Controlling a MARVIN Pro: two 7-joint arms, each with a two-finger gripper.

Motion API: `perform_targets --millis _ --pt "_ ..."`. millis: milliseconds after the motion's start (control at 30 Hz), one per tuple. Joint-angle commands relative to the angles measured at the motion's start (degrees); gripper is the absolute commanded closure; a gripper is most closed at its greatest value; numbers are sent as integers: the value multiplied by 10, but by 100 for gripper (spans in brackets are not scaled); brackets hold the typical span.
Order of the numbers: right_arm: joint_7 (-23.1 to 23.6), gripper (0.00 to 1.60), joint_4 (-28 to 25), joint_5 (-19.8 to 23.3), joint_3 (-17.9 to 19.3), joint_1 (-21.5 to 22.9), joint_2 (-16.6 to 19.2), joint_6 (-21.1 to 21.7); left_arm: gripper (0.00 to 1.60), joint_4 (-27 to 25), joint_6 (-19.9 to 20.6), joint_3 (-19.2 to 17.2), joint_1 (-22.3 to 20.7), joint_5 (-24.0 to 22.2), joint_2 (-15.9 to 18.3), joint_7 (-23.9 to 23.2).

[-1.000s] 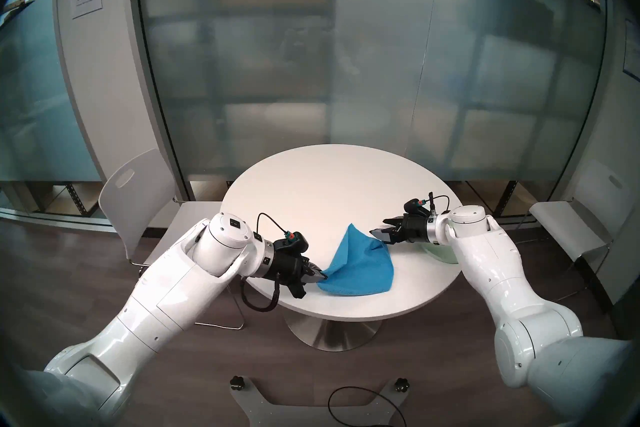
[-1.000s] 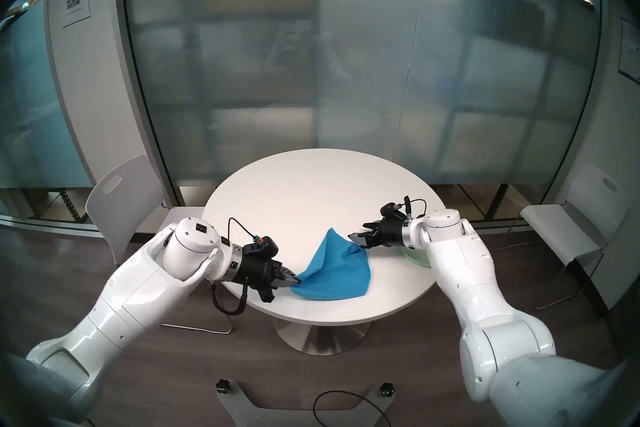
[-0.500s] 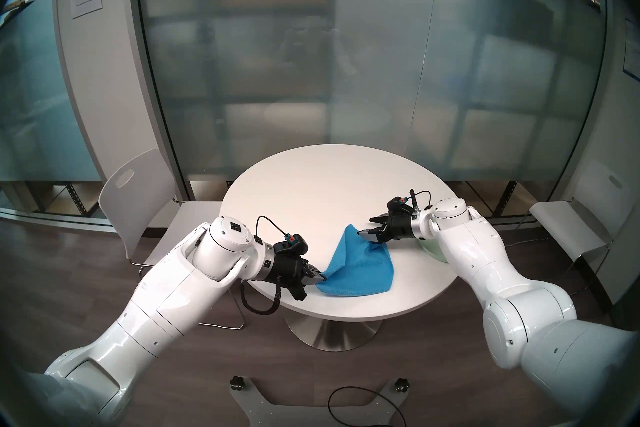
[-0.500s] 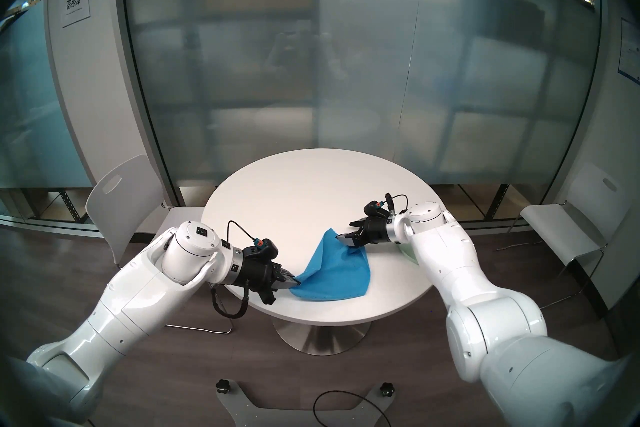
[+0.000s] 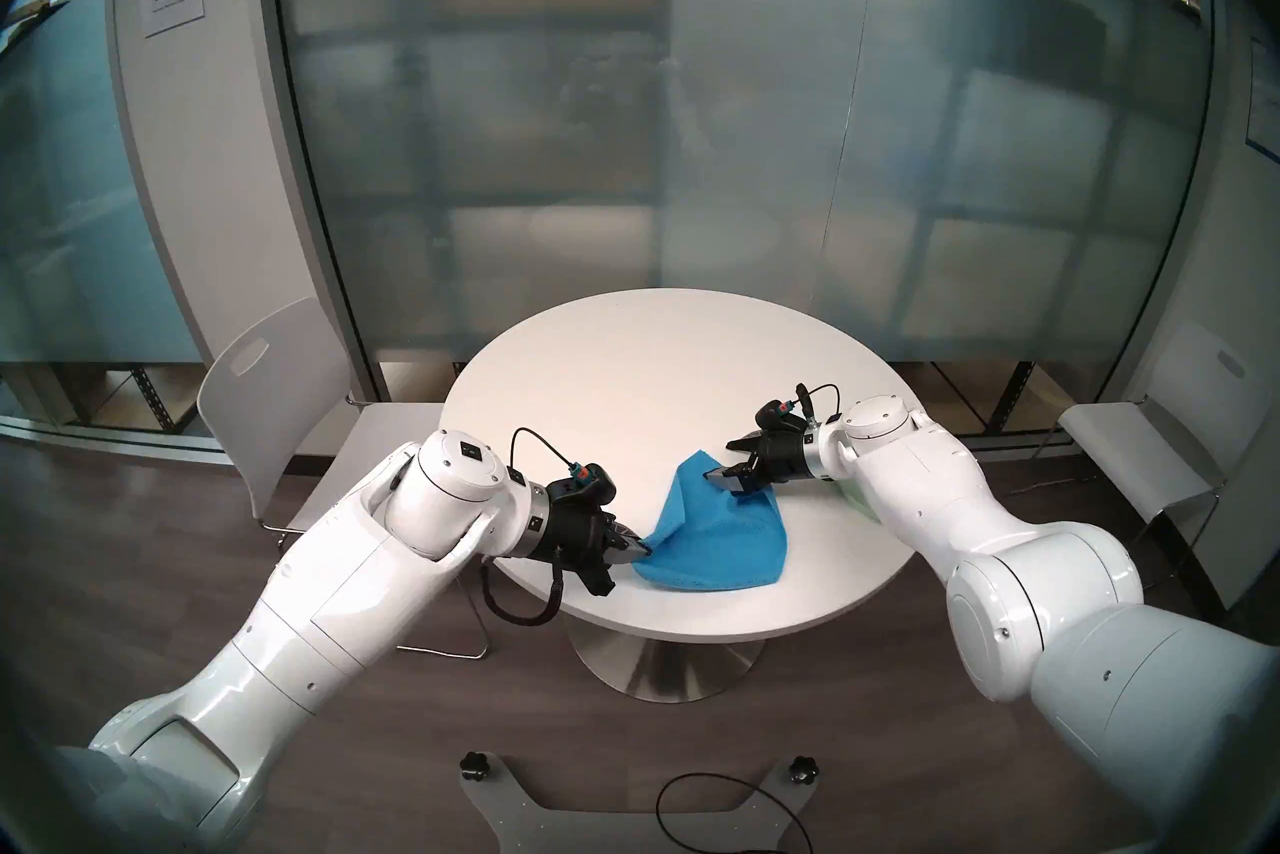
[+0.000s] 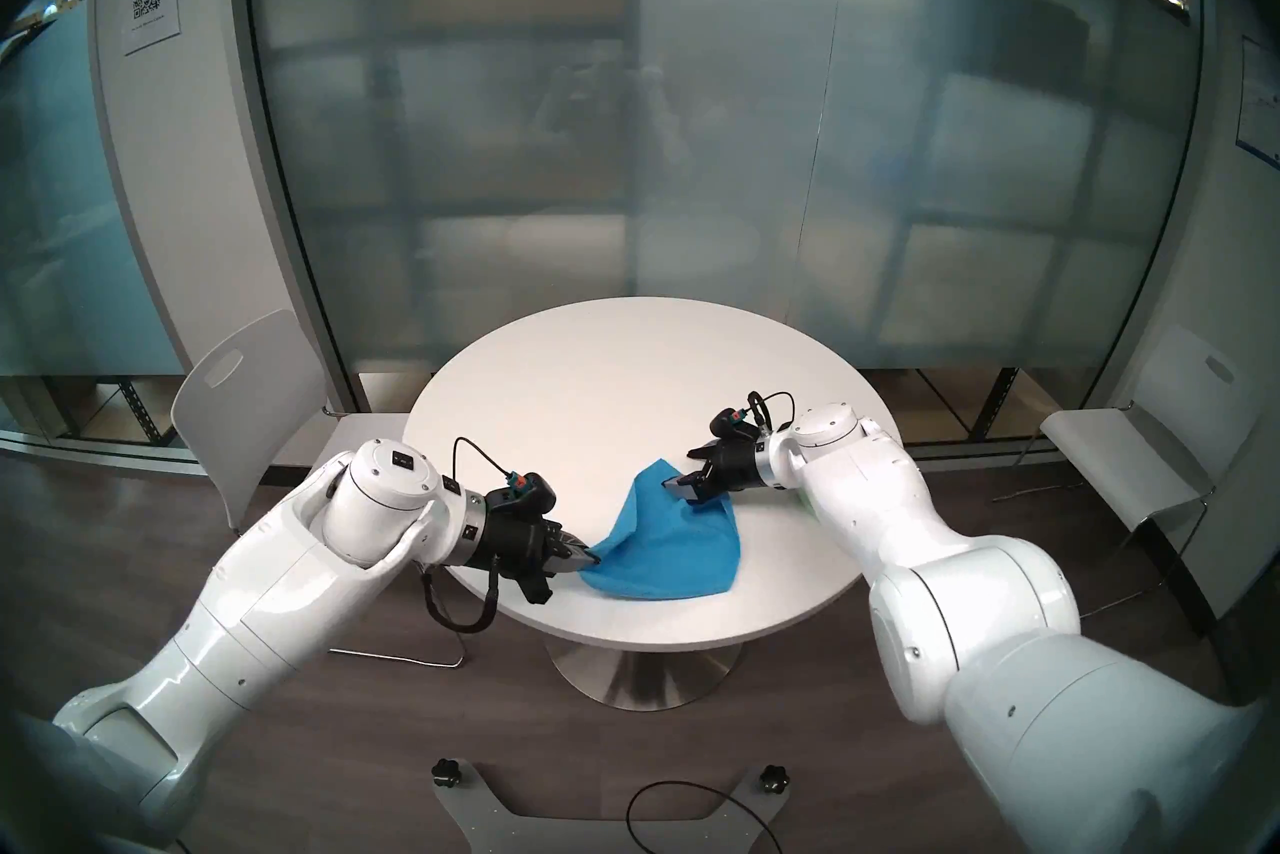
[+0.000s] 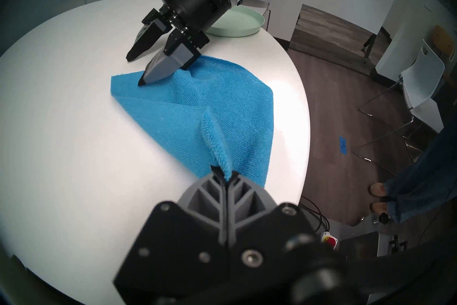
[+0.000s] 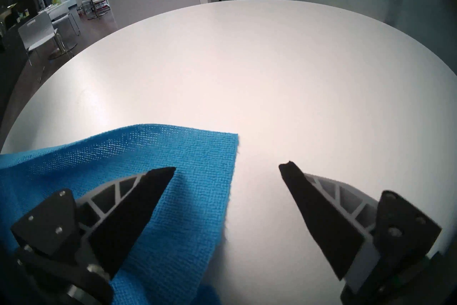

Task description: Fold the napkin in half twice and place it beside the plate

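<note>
A bright blue napkin [image 5: 720, 534] [image 6: 665, 541] lies rumpled on the near half of the round white table [image 5: 658, 374]. My left gripper [image 5: 644, 551] [image 7: 223, 172] is shut on its near left corner, which rises in a pinched ridge. My right gripper [image 5: 717, 461] [image 7: 133, 71] [image 8: 227, 167] is open low over the napkin's [image 8: 148, 161] far corner. One of its fingers is above the cloth, the other above bare table. The mint-green plate [image 7: 247, 24] sits at the table's right edge. In the head views my right arm hides all but a sliver of the plate [image 5: 855, 495].
White chairs stand at the table's left [image 5: 277, 388] and right [image 5: 1143, 457]. A frosted glass wall runs behind the table. A person's feet [image 7: 378, 190] are on the floor off the table's near right side.
My right gripper has travelled left from beside the plate to over the napkin's far corner, staying open. The left gripper has kept still, shut on its corner.
</note>
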Motion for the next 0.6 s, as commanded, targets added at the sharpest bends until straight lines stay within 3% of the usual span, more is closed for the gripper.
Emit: perform_targets --millis 0,333,367,433,567 --pt "16 0 37 -4 -8 44 -14 -44 160 -14 -3 -2 -4 -1 2 -2" --pt "54 4 104 -18 -19 62 -18 -101 160 -15 -5 2 -6 1 0 0" --pt "57 14 110 -20 -20 64 -18 -105 160 -15 -6 2 -7 1 0 0" --pt "61 19 120 -21 -20 66 -19 -112 160 -16 -6 3 -7 1 0 -1" --pt "67 11 133 -25 -22 69 -21 -121 160 -17 -7 4 -7 2 0 -1"
